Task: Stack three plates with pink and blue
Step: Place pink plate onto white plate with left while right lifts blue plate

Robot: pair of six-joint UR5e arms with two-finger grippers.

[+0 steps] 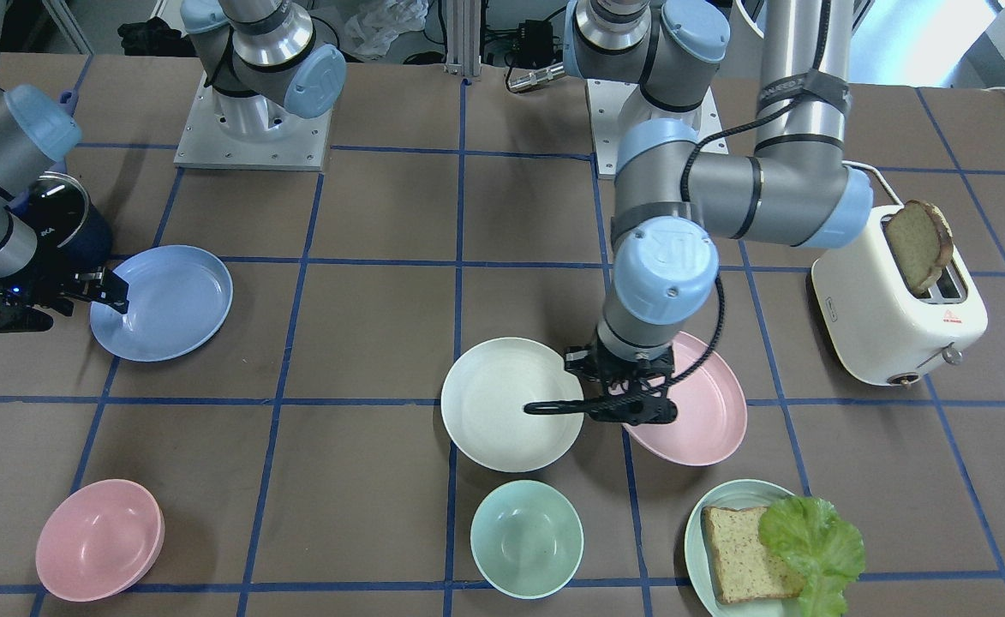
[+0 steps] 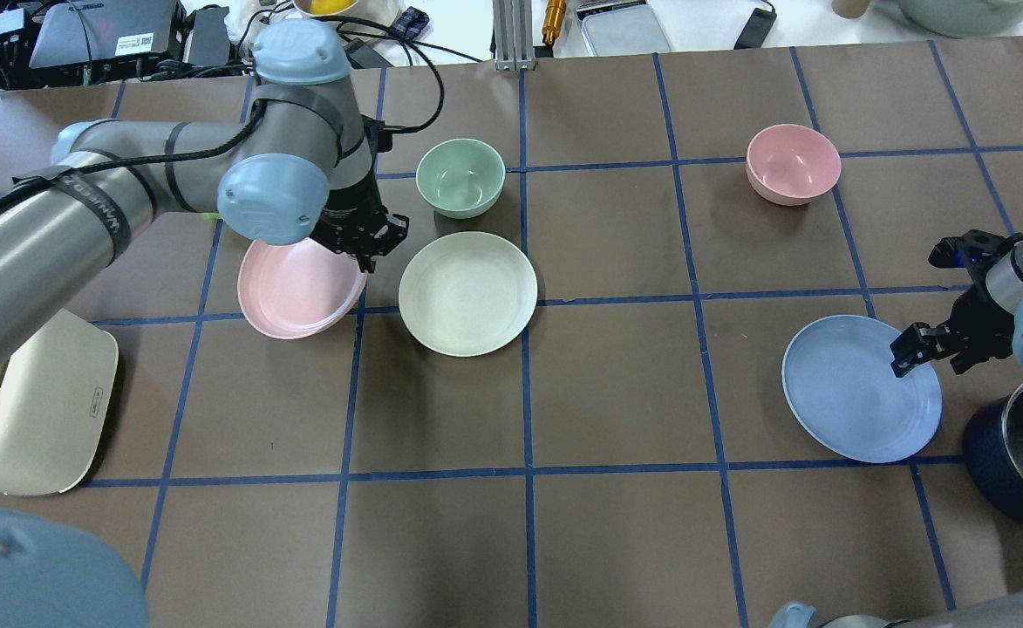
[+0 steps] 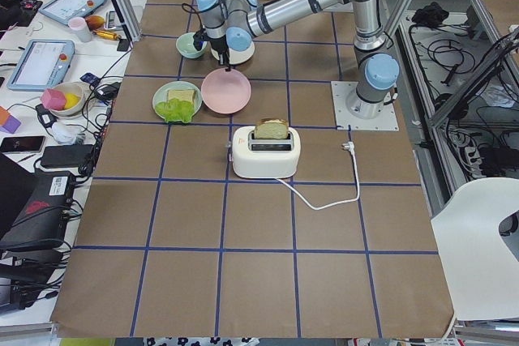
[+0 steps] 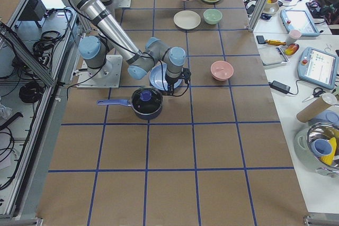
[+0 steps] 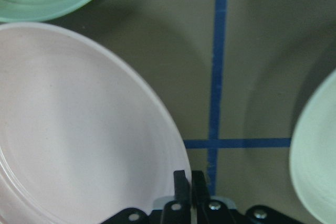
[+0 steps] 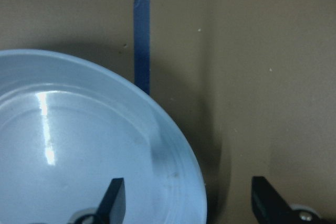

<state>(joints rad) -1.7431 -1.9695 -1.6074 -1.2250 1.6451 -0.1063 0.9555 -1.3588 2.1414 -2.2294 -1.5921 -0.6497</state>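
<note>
Apparently left pincer on pink plate.

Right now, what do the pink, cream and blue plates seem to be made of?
Pink plate: probably matte plastic or a fibre composite. The surface is dull and soft-looking, with no sharp glare.
Cream plate: same look, even muted sheen, thin rim.
Blue plate: mostly matte, but the right wrist view shows a thin light streak, so it is fairly smooth.
Glazed ceramic looks unlikely but cannot be ruled out.
</note>
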